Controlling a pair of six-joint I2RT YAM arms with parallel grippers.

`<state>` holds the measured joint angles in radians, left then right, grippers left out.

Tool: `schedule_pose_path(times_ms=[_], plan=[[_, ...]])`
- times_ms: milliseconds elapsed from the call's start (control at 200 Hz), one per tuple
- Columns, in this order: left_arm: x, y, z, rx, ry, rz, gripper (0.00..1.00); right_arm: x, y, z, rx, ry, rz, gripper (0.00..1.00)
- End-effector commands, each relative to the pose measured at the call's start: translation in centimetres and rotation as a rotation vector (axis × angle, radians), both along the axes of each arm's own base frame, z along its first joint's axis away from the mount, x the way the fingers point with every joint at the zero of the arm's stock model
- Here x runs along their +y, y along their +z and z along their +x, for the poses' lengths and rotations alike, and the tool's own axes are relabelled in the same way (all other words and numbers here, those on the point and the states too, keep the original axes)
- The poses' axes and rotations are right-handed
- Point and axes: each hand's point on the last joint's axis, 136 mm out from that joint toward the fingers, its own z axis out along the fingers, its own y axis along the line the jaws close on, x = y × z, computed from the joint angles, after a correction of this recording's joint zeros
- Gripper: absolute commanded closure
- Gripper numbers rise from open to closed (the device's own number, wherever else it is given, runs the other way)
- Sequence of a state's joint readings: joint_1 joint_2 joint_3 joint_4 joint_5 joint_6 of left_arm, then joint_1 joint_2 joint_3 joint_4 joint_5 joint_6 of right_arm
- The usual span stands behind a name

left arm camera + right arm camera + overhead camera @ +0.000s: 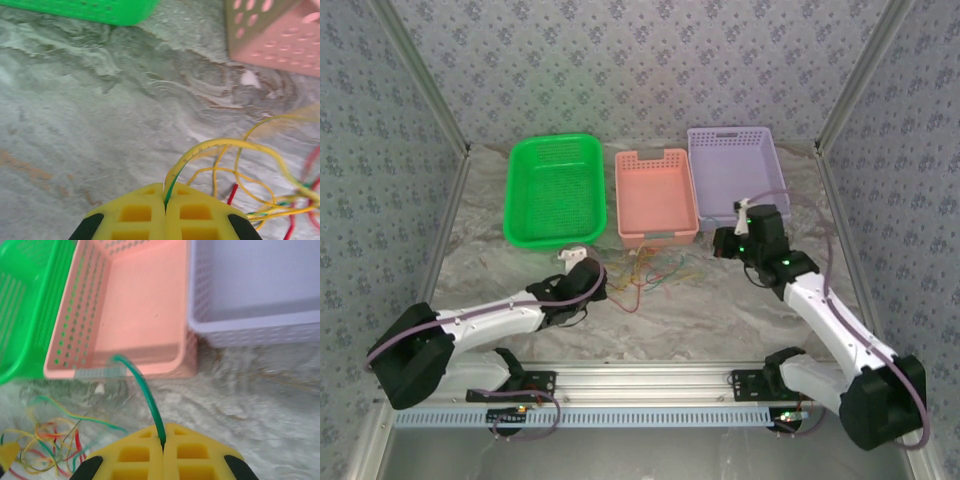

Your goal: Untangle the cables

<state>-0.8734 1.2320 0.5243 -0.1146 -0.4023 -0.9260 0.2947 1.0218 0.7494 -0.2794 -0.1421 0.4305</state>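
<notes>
On the marbled table (720,310), just before the pink basket (657,236), the cables (655,275) lie tangled between both arms.
The left arm stretches low, its left gripper (165,200) clenched on a yellow-and-green strand (200,147) at the tangle's left edge. Off to the right, near the purple basket (732,131), the right gripper (163,440) pinches a green cable (145,390) that arches leftward. The separating pull probably runs left-right.

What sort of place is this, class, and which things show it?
Probably a robot test cell, not a home: two arms bolted to a rail, patterned walls on a metal frame, and baskets beside tangled cables.
</notes>
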Motion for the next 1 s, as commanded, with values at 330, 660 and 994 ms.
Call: schedule_pose_path(times_ms=[330, 660, 994], plan=[[3.5, -1.3, -1.0, 0.031, 0.07, 0.142, 1.0, -5.2, 2.1, 0.0, 0.015, -0.142, 0.033, 1.0], [2.1, 4.0, -0.8, -0.049, 0.03, 0.004, 0.53, -2.8, 2.5, -1.0, 0.016, -0.033, 0.062, 1.0], [-4.1, 15.7, -0.9, -0.179, -0.217, -0.275, 0.27, 0.8, 2.2, -1.3, 0.036, 0.043, 0.035, 1.0]])
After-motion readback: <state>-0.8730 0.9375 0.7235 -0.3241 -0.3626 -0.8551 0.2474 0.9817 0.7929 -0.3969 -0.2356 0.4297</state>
